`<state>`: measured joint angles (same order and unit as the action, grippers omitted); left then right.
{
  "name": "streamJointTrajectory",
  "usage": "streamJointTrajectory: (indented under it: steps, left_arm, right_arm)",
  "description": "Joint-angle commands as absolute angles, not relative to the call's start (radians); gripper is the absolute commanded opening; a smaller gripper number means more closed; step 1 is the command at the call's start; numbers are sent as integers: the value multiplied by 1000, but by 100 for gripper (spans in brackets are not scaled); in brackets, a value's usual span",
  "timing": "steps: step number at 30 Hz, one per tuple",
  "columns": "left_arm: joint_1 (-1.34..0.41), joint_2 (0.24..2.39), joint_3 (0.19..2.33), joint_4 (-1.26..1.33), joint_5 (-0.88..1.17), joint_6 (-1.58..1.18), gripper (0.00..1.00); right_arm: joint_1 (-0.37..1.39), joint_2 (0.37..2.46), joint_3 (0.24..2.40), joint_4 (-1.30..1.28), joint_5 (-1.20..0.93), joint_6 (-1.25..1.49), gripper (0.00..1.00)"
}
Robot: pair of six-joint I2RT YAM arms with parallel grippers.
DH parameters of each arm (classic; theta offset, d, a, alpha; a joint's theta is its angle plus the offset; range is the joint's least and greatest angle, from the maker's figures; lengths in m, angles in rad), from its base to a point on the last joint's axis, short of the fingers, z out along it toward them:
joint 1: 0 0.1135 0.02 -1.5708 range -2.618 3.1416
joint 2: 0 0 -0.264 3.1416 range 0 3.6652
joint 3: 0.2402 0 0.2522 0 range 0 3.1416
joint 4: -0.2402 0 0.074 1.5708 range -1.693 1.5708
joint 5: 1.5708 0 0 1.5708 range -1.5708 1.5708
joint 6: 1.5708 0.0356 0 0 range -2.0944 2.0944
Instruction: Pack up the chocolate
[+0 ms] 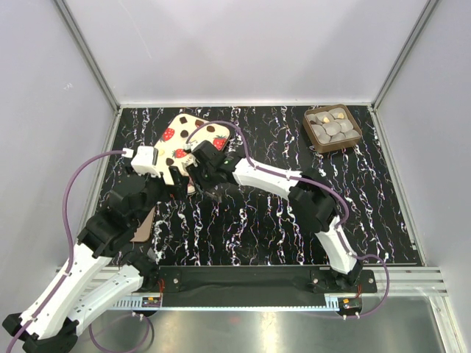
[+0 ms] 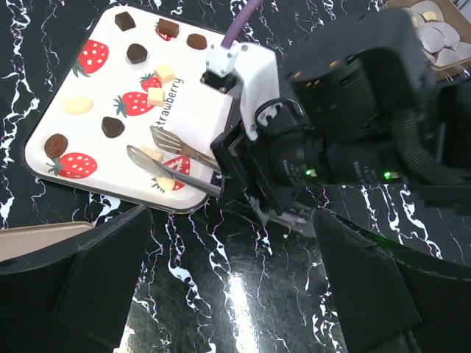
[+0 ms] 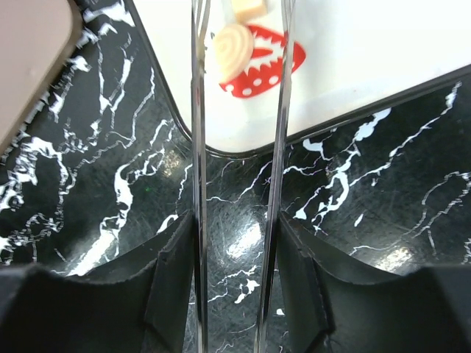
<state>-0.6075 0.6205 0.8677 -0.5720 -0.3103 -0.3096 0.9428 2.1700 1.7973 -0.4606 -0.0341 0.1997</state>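
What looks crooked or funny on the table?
The strawberry tray lies turned crooked to the table's edges, left of centre, far from the brown box of paper cups in the far right corner. The right fingers hold metal tongs over the tray.

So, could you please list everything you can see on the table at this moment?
tray: one, cream with red strawberries, far left-centre.
box: one, brown, far right corner.
chocolates: several, brown and cream, on the tray.
paper cups: several, whitish, in the box.
flat tan piece: one, near left.
tongs: one pair, metal, tips over the tray's near edge.
table: one, black with white veins.
left gripper: black, open, near the tray.
right gripper: black, shut on the tongs.
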Motion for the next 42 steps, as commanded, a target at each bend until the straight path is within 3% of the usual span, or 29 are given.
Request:
streamJointTrajectory:
  steps: [1, 11, 25, 32, 42]
  left_arm:
    - [-603, 609, 861, -508, -318, -299, 99]
    - [-597, 607, 862, -505, -311, -302, 99]
    - [-597, 606, 861, -506, -313, -302, 99]
    - [-597, 606, 861, -506, -313, -302, 99]
    - [-597, 607, 862, -503, -308, -301, 99]
  right_arm:
    - [963, 2174, 1853, -429, -6, 176, 52]
    - [969, 2168, 1853, -457, 58, 181, 40]
    - [936, 2108, 1882, -468, 22, 204, 35]
    - [773, 1949, 1826, -515, -34, 271, 34]
    - [359, 1689, 1641, -561, 35, 227, 34]
